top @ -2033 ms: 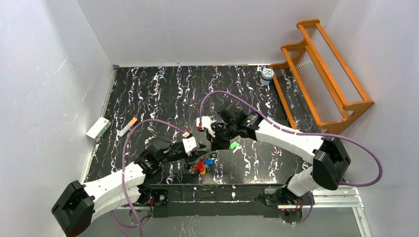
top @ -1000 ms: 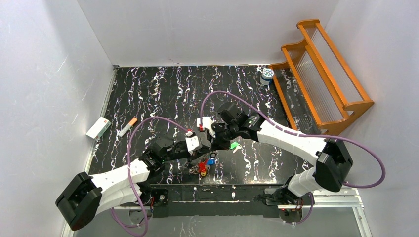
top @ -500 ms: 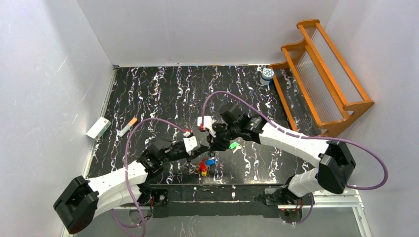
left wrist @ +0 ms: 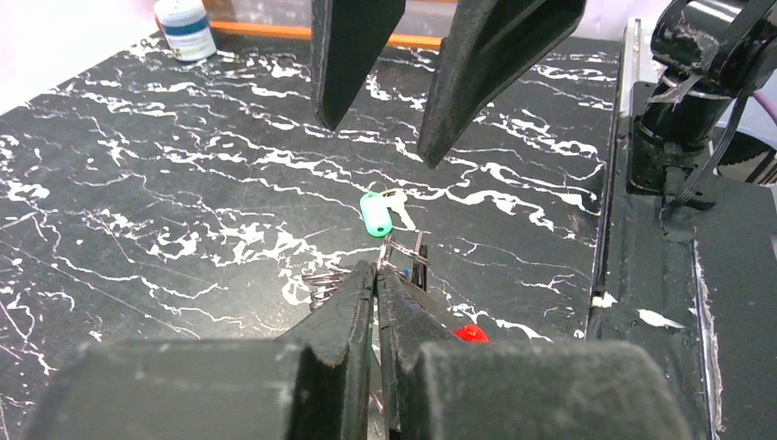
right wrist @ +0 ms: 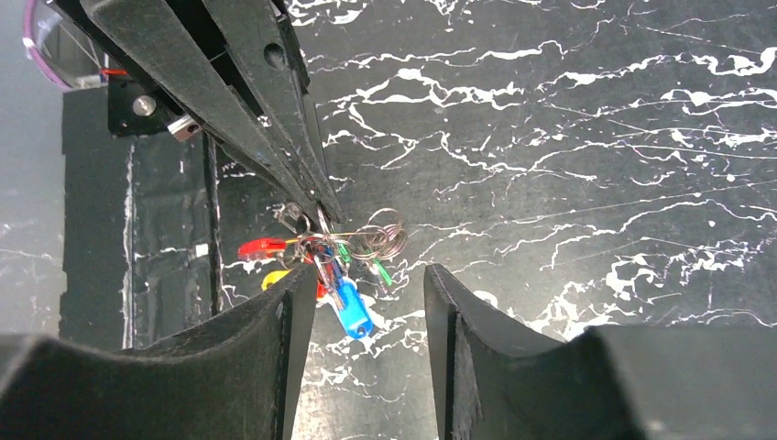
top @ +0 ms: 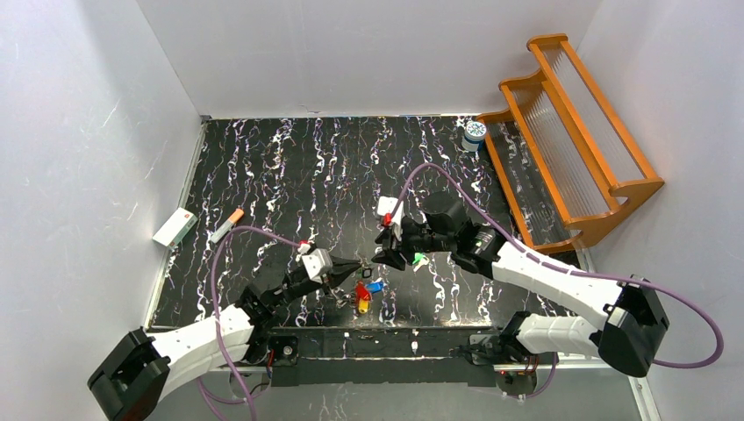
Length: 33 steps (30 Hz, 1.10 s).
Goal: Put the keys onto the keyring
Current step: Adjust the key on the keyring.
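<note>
1. Currently the far left holds only clutter. A small white box (top: 174, 227) and an orange-tipped white pen-like stick (top: 227, 225) lie at the edge of the black white-veined table (top: 289, 158), well apart from the work.
2. Left gripper (top: 349, 267): jaws clenched, tips pinching the thin round metal keyring (right wrist: 380, 234) near the table's front edge. The red-headed key (right wrist: 259, 247), yellow-headed key (right wrist: 273, 277) and blue-headed key (right wrist: 352, 312) hang bunched on it, right at the tips.
3. Right gripper (top: 386, 260): jaws parted, empty, hovering close to the left fingertips.
4. Green-headed key (left wrist: 376, 213), silvery blade: loose and flat on the table just beyond the keyring, not on it.
5. Far right: a round white-and-blue jar (top: 475, 133) and an orange wooden rack (top: 570, 132), both out of play.
6. Risks:
   - The wire is thin, so any nudge from the right gripper could twist or pop the keyring out of the pinch.
   - The green-headed key lies flat, so fingers may skid over it or shove it away instead of lifting it.
   - The bunched keys crowd the tips and may block the threading spot.
   - The two grippers sit very close, so a collision is likely on a sloppy approach.
</note>
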Tool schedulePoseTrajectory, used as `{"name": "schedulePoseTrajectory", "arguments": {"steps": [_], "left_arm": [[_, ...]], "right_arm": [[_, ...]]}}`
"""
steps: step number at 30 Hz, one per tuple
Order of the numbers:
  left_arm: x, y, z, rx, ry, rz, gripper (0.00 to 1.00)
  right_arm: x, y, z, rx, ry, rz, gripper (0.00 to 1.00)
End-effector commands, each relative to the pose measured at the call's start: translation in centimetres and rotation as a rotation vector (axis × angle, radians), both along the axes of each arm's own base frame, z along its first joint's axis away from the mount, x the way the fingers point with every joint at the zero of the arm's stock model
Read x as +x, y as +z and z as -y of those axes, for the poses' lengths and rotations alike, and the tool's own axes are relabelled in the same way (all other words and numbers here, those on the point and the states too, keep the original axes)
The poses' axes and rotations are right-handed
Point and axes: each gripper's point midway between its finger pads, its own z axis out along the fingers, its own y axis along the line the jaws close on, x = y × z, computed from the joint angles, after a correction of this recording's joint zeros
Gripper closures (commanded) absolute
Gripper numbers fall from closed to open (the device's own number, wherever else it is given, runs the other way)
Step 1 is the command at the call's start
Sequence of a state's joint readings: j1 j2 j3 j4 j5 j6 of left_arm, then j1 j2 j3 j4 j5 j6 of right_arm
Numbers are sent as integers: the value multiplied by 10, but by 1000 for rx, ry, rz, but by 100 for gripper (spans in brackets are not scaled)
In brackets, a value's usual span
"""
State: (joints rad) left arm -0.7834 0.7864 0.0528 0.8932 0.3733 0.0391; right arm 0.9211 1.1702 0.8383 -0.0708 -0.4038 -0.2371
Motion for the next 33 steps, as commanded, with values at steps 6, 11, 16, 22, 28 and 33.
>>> {"name": "schedulePoseTrajectory", "arguments": {"steps": [6, 11, 16, 22, 28, 33], "left_arm": [[-8, 60, -5, -218, -8, 175, 100], [-11, 63, -5, -239, -17, 158, 100], [-10, 64, -5, -242, -14, 157, 100], [-10, 64, -5, -243, -13, 160, 100], [-10, 66, -6, -250, -9, 163, 100], [-8, 67, -7, -254, 0, 163, 100]], "right_arm": [[-16, 22, -17, 189, 91, -78, 53], [-23, 18, -18, 186, 135, -97, 57], [-30, 16, -19, 186, 183, -106, 57], [-29, 4, -18, 154, 181, -118, 78], [-22, -6, -15, 120, 143, -114, 93], [-20, -13, -12, 104, 122, -108, 99]]}}
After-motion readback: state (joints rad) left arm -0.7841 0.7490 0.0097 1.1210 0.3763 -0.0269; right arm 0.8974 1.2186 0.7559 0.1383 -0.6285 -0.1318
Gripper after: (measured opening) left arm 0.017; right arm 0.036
